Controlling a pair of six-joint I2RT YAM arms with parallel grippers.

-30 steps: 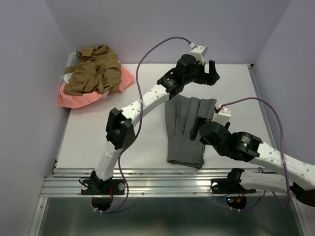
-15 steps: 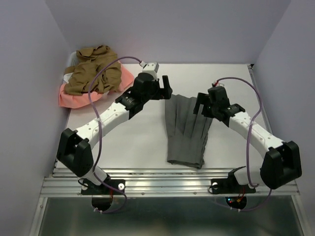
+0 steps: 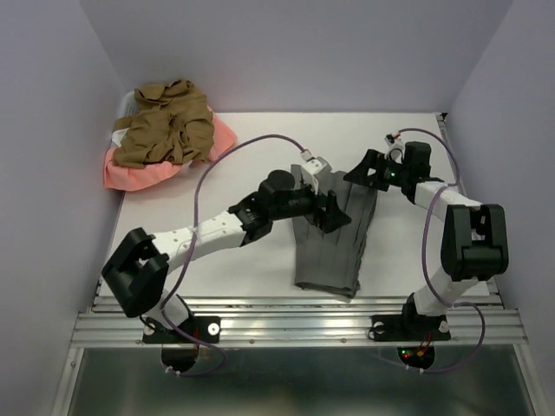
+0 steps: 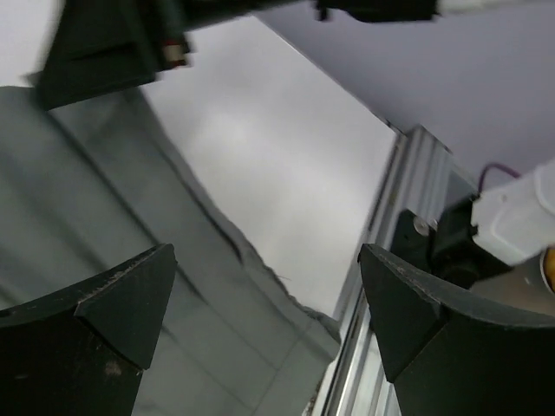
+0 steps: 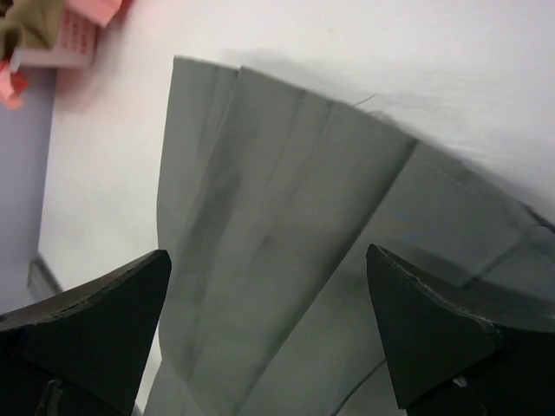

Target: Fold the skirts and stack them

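Your left gripper [image 3: 334, 212] has swung over the one grey skirt [image 3: 325, 260], right gripper [image 3: 361, 173] beside it, both spread wide, empty. One basket [image 5: 65, 43] far left of them holds two skirts: tan [image 3: 165, 130] on pink [image 3: 130, 173].

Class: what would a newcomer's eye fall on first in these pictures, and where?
The grey skirt, folded into a long strip, lies mid-table, with the left gripper and right gripper, both open, over its far half. In the far left corner the tan skirt is heaped on the pink skirt.
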